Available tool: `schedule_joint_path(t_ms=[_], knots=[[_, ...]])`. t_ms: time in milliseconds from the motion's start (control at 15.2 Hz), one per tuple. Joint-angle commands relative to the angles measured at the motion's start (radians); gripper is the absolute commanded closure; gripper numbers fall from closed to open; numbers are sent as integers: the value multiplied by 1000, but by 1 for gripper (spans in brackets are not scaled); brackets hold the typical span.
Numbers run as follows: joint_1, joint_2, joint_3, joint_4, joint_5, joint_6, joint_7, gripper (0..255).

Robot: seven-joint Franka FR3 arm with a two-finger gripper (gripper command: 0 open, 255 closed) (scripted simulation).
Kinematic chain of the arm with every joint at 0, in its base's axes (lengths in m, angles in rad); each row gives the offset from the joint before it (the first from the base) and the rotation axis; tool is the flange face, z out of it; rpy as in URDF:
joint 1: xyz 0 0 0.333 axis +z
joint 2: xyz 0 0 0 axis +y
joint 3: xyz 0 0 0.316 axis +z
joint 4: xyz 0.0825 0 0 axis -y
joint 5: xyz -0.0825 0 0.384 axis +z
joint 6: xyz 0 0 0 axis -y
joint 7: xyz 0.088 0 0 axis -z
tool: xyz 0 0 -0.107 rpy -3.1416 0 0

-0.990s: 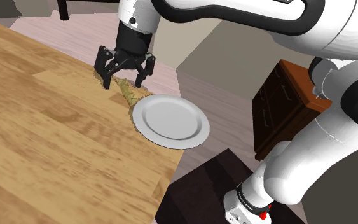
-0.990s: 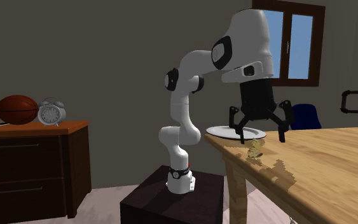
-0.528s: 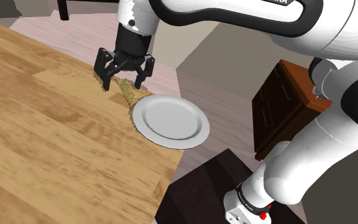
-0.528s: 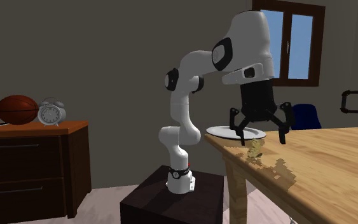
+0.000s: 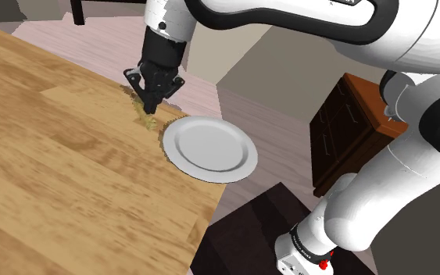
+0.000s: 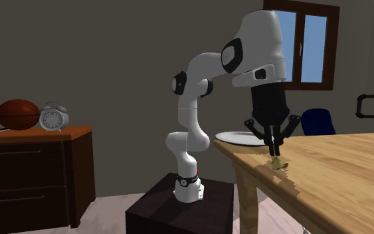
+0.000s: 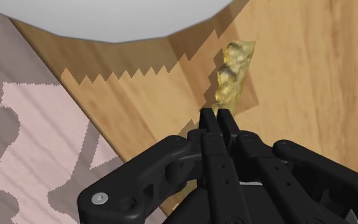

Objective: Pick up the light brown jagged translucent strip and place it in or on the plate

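Note:
The light brown jagged strip (image 7: pixel 232 75) lies on the wooden table (image 5: pixel 62 180) close to its edge, just beside the white plate (image 5: pixel 210 148). My black gripper (image 5: pixel 149 109) points straight down at it, and the fingers have come together on the strip's near end. In the wrist view the gripper (image 7: pixel 217 118) pinches the strip, whose bumpy yellowish length sticks out past the fingertips toward the plate (image 7: pixel 120 19). From the second exterior view the gripper (image 6: pixel 274 154) stands over the strip (image 6: pixel 277 161), in front of the plate (image 6: pixel 242 137).
The table edge runs right beside the strip and plate, with pale floor below. A brown dresser (image 5: pixel 351 125) stands beyond the arm. The same dresser (image 6: pixel 32 166) carries a basketball (image 6: pixel 17 113) and an alarm clock (image 6: pixel 53 117). The dark stand (image 6: pixel 179 206) sits below the arm.
The fingers, spread wide before, have shut on the strip. The strip's flat jagged outline along the table edge now looks like a small clump at the fingertips from the second exterior view.

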Motion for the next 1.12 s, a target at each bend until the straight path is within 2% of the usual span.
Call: schedule_joint_path(t_ms=[0,330,396,594,1056], knots=[[0,5,1,-1,0,-1,0,255],[0,3,0,16,-1,-17,3,255],[0,3,0,16,-1,-17,3,0],[52,304,26,467,-122,-350,263,0],[42,255,15,309,-98,-235,249,0]])
